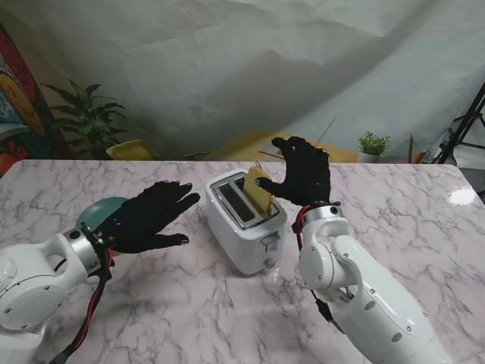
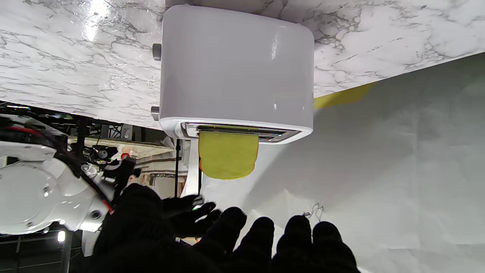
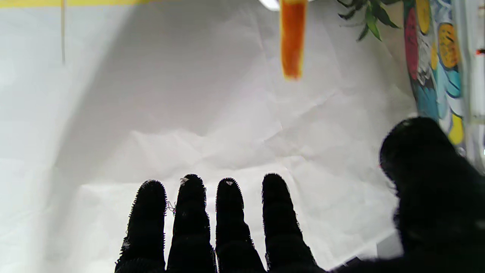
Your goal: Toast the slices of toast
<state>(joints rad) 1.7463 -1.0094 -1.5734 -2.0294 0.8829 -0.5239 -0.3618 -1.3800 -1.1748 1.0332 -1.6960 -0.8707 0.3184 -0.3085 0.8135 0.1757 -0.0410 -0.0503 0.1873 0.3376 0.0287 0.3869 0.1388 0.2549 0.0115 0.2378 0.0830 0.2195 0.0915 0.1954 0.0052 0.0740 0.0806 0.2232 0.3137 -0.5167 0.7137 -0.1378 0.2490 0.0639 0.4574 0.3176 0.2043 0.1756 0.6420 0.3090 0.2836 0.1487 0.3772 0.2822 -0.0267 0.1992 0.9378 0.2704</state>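
Toast slice (image 1: 258, 189) stands on edge in the right-hand slot of the white toaster (image 1: 246, 224), about half of it sticking up above the slot and leaning a little toward the right hand. In the stand's view the toaster sits mid-table on the marble table (image 1: 151, 303), its slots running from nearer me to farther from me, lever end facing me. The left slot shows dark and unfilled. The right hand (image 1: 303, 173) hovers just beside the slice on its right, fingers spread and holding nothing; whether a fingertip touches the bread I cannot tell. The left hand (image 1: 148, 216) floats to the left of the toaster, apart from it, fingers loosely spread, with a teal dish (image 1: 95, 212) partly hidden behind it. Bare marble lies all around the toaster, with the far table edge close behind it.

From the left wrist, the toaster's (image 2: 237, 72) broad white side faces the camera, and the yellow slice (image 2: 227, 155) juts out of the slot, its flat face toward the lens. The left hand's fingers (image 2: 261, 235) are apart, clear of both.

From the right wrist, the slice (image 3: 292, 38) shows edge-on as a narrow orange strip. The right hand's four fingers (image 3: 231, 212) lie side by side with the thumb held wide, gripping nothing.
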